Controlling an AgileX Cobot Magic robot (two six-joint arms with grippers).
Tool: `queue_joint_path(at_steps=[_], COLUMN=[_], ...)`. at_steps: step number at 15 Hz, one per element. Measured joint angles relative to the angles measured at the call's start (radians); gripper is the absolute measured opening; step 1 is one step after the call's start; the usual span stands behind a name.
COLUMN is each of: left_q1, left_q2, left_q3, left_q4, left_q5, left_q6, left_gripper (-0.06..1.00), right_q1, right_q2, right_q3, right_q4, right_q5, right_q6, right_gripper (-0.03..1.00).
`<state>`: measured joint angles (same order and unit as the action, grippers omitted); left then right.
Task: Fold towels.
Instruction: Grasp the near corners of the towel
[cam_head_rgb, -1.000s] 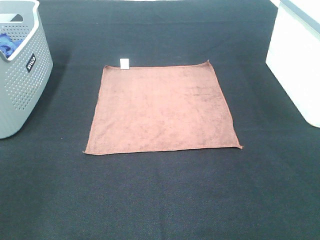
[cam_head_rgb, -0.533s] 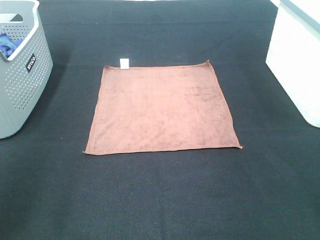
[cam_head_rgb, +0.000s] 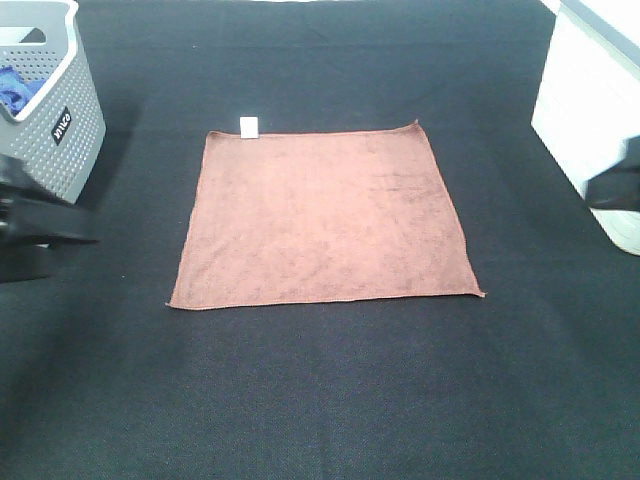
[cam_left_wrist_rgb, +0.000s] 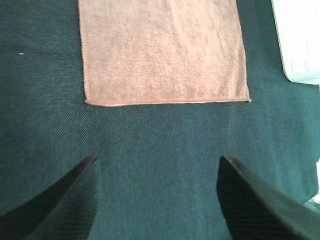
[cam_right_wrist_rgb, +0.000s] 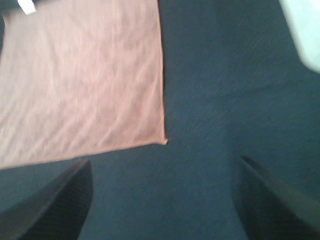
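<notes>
The towel (cam_head_rgb: 325, 215) is a square terracotta cloth lying flat and unfolded on the black table, with a small white tag (cam_head_rgb: 249, 125) at its far left corner. My left gripper (cam_head_rgb: 45, 228) shows as a dark blur at the left edge, well away from the cloth. My right gripper (cam_head_rgb: 612, 188) is a dark blur at the right edge. In the left wrist view the left gripper (cam_left_wrist_rgb: 158, 158) is open and empty, short of the towel (cam_left_wrist_rgb: 162, 50). The right gripper (cam_right_wrist_rgb: 165, 161) is open and empty near a towel (cam_right_wrist_rgb: 80, 80) corner.
A grey perforated basket (cam_head_rgb: 50, 130) holding a blue item (cam_head_rgb: 12, 88) stands at the far left. A white box (cam_head_rgb: 595, 110) stands along the right side, and it also shows in both wrist views as a white box (cam_left_wrist_rgb: 300, 40) and a white box (cam_right_wrist_rgb: 305, 25).
Both arms have come into the exterior view, the left from the left edge and the right from the right edge. The towel has not moved.
</notes>
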<state>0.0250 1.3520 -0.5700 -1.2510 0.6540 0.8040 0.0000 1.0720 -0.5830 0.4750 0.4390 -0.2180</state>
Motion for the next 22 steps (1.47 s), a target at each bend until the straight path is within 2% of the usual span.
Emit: queue_joint_path(at_steps=[1, 2, 5, 8, 11, 13, 19, 22], left_q1=[0.000, 0.000, -0.027, -0.112, -0.119, -0.119, -0.120, -0.166], left_q2=[0.000, 0.104, 0.276, 0.425, 0.506, 0.520, 0.644, 0.697], left_q3=[0.000, -0.022, -0.098, -0.198, -0.259, -0.268, -0.322, -0.374], left_q4=[0.000, -0.094, -0.177, -0.183, -0.164, -0.157, -0.151, -0.170], left_q5=[0.000, -0.001, -0.003, -0.014, -0.112, -0.131, -0.127, -0.102], left_q6=[0.000, 0.080, 0.148, 0.155, 0.155, 0.155, 0.155, 0.155], left_gripper=[0.64, 0.64, 0.64, 0.64, 0.64, 0.64, 0.64, 0.64], right_q1=[0.000, 0.000, 0.000, 0.000, 0.000, 0.000, 0.000, 0.001], right_q2=[0.000, 0.110, 0.298, 0.499, 0.686, 0.728, 0.923, 0.992], right_q3=[0.000, -0.066, -0.207, -0.326, -0.412, -0.433, -0.551, -0.558], right_q4=[0.000, 0.054, 0.107, 0.114, 0.163, 0.183, 0.214, 0.238], right_q5=[0.000, 0.067, 0.189, 0.238, 0.266, 0.270, 0.286, 0.287], right_q6=[0.000, -0.055, -0.116, -0.146, -0.213, -0.237, -0.286, -0.315], right_gripper=[0.73, 0.73, 0.73, 0.73, 0.73, 0.73, 0.73, 0.73])
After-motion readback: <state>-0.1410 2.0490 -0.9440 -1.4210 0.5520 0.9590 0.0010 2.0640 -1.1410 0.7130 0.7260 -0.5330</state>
